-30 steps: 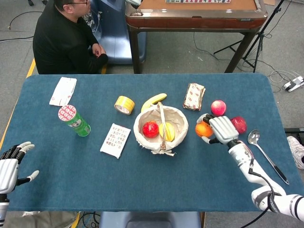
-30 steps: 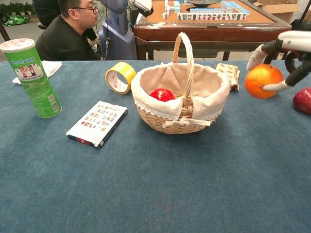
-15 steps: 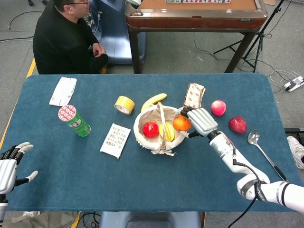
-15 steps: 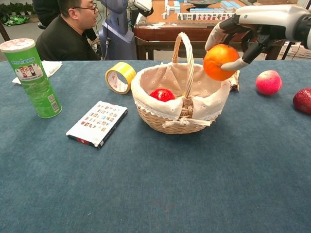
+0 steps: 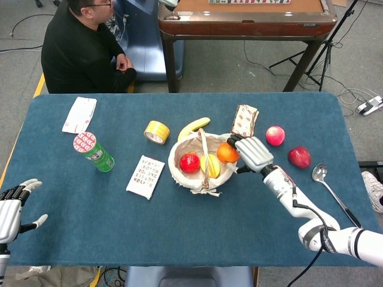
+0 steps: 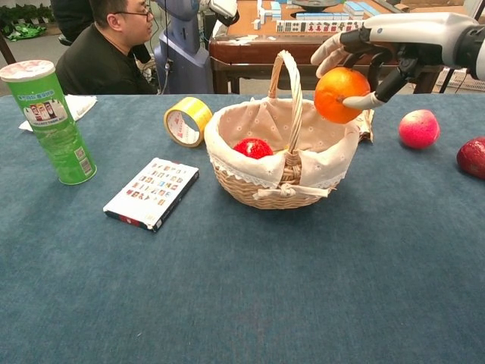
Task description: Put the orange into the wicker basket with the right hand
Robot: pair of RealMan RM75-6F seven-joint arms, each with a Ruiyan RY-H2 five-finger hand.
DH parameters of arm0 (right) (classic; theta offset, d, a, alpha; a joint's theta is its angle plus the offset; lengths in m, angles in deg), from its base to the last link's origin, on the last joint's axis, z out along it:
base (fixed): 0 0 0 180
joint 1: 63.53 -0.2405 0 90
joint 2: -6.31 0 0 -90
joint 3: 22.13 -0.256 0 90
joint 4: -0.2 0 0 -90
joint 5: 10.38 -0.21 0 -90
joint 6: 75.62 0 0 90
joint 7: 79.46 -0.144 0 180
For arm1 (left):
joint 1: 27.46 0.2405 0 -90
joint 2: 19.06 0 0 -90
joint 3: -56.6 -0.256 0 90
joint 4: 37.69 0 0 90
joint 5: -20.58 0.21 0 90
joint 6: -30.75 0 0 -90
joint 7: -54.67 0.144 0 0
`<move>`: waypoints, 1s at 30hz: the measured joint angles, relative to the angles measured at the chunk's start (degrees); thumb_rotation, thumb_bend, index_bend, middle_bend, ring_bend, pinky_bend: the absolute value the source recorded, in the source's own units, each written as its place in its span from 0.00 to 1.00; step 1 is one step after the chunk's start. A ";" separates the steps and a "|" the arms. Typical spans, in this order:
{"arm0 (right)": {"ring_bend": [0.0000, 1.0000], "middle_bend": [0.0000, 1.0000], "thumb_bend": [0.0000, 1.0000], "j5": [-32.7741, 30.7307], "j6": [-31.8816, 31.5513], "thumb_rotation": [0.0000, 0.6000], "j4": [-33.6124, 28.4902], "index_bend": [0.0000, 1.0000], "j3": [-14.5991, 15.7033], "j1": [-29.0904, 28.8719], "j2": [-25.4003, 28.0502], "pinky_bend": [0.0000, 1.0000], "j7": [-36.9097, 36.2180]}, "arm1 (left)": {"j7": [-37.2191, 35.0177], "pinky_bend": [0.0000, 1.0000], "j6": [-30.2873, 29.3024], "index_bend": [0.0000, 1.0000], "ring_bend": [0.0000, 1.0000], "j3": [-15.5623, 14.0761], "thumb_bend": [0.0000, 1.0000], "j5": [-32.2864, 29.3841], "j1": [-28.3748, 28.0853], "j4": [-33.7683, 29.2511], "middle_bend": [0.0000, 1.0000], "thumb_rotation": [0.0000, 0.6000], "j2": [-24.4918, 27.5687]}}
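Right hand [image 6: 371, 57] upper right of chest view, fingers wrapped round orange [image 6: 342, 95], held above right rim of wicker basket [image 6: 250, 186]. Left hand [image 5: 12, 206] lower left of head view, fingers spread, holding nothing. Green canister [image 6: 49, 121] label print too small to read.

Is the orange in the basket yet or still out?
Out: the right hand holds the orange above the wicker basket rim.
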 measured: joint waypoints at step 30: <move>0.11 0.16 0.35 3.46 -14.54 1.00 -3.52 0.04 5.98 10.88 7.70 0.32 3.14 | -0.31 0.23 0.28 0.28 0.24 0.41 0.17 -0.19 -0.30 0.87 0.22 1.00 -0.45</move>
